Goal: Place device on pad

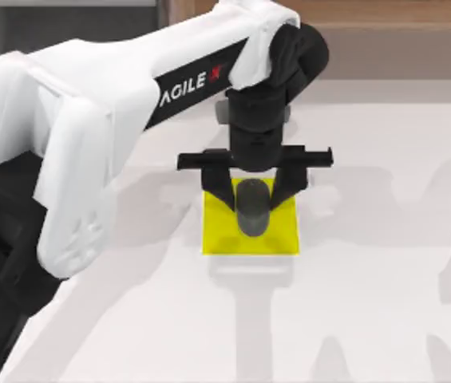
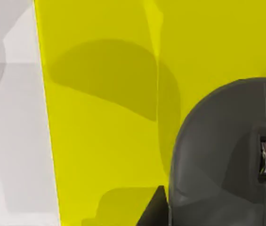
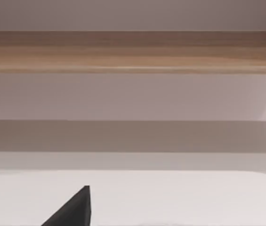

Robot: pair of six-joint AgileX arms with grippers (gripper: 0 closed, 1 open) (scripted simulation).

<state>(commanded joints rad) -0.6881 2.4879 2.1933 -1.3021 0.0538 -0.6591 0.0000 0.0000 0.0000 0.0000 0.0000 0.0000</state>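
Left pincer [image 1: 253, 191], fingers spread, straddles the device [image 1: 252, 208] lying on the pad [image 1: 219, 238].

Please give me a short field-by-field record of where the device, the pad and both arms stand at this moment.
device: dark grey mouse, lying on the pad
pad: yellow square mat, flat on the white table
left gripper: directly above the mouse, jaws spread wide to either side of it
right arm: parked, a dark finger tip over the table

A dark grey oval device [image 1: 251, 209] lies on the flat yellow pad [image 1: 217, 231], near its middle.
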